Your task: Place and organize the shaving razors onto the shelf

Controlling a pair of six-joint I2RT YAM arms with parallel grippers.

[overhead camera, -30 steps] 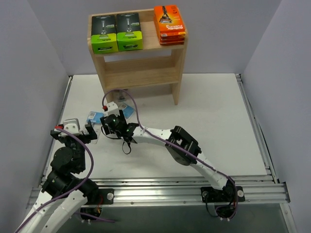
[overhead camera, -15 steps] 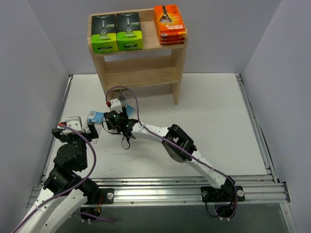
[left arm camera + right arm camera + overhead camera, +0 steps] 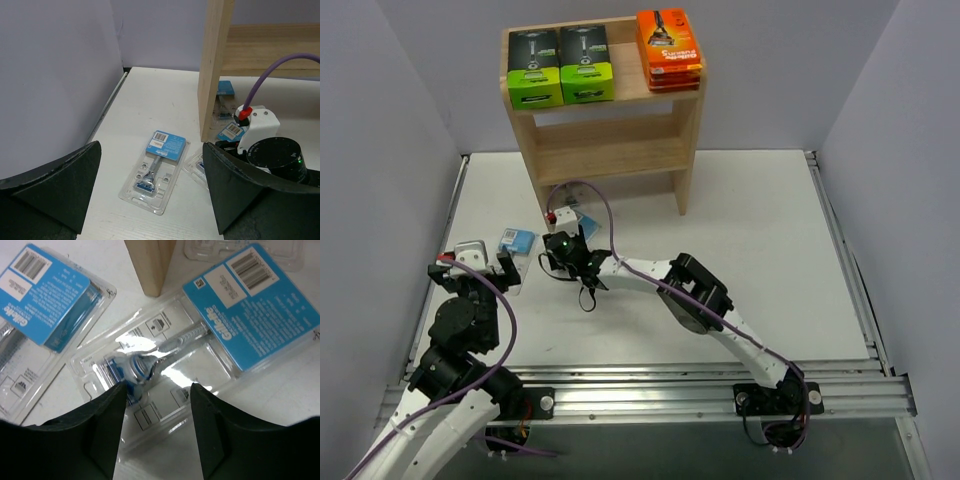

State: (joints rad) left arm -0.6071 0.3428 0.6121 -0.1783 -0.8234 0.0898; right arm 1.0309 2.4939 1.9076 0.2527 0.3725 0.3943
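A white table [image 3: 770,250] walled in by plain pale panels carries a small light-wood two-tier shelf [image 3: 610,150] at its far side. The top tier is stocked: two black-and-lime-green razor boxes [image 3: 560,68] stand side by side on the left, and a stack of flat orange razor boxes [image 3: 668,50] sits at the right end. The lower tier seems to hold nothing, though the overhead view shows little of it.

What is left is the small stuff: three clear blister packs with blue cards lie flat on the table, none yet shelved. One blister pack [image 3: 157,167] lies to the left of the shelf's near-left leg. A second blister pack [image 3: 190,350] lies just near of that leg. The third blister pack [image 3: 225,90] is partly hidden behind the leg.

The right gripper [image 3: 155,390] hangs over the second pack, fingers apart on either side of the razor head; contact with the plastic cannot be judged. The left gripper [image 3: 150,192] is spread wide with nothing in it, near of the first pack.
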